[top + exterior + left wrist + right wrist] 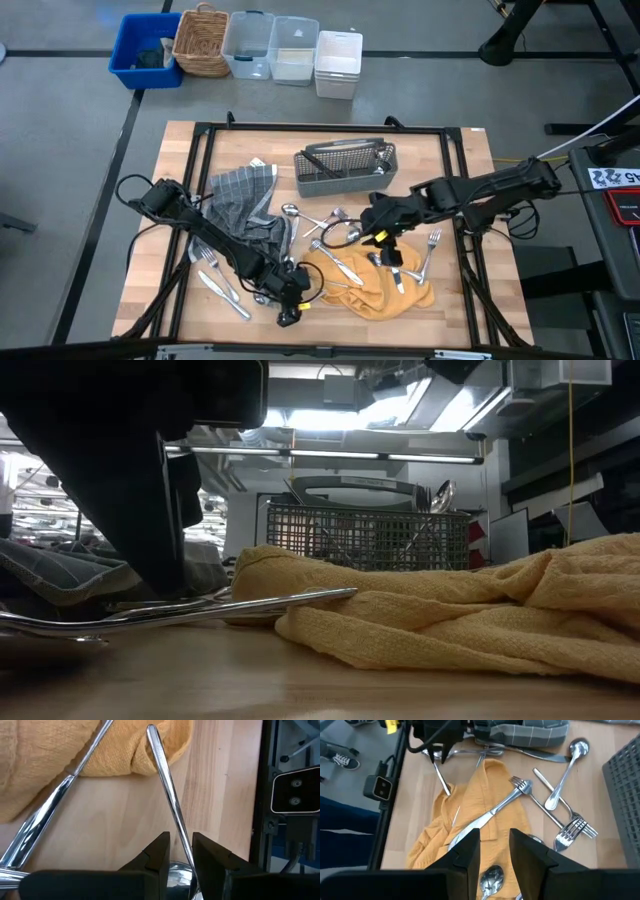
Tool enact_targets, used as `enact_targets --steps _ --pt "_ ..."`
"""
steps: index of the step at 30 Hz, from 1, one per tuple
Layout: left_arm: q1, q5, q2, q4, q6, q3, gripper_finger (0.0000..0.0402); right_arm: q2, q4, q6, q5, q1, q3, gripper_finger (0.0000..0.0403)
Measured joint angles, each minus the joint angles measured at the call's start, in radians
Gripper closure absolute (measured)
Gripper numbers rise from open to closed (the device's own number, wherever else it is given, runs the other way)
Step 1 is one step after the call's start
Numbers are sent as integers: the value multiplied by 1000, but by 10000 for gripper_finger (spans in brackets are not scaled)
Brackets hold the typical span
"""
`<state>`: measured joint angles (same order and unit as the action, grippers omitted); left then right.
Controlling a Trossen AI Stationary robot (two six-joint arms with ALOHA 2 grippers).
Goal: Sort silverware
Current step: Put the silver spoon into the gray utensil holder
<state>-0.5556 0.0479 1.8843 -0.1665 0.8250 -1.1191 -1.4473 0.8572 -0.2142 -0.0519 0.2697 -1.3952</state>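
One camera hangs overhead, looking down at a slant on the whole surface [180, 150]. Another sits at surface height near the front edge, facing level across to the mesh caddy [370, 538], very close to the yellow cloth [480, 610]. Each wrist camera peers past its own fingers, the left one close to the surface, the right one higher up. All four views share that cloth near the front edge.

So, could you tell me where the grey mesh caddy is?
In the high view the grey mesh caddy sits at the table's far middle, beside the checked cloth.
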Motion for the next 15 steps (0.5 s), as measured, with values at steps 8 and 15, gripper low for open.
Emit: enact_targets --steps 8,15 --pt "-1 0 8 6 7 0 329 -62 -60 -25 -4 -1 0 298" --pt "-2 2 50 40 40 0 329 -78 -82 -25 -9 -1 0 297"
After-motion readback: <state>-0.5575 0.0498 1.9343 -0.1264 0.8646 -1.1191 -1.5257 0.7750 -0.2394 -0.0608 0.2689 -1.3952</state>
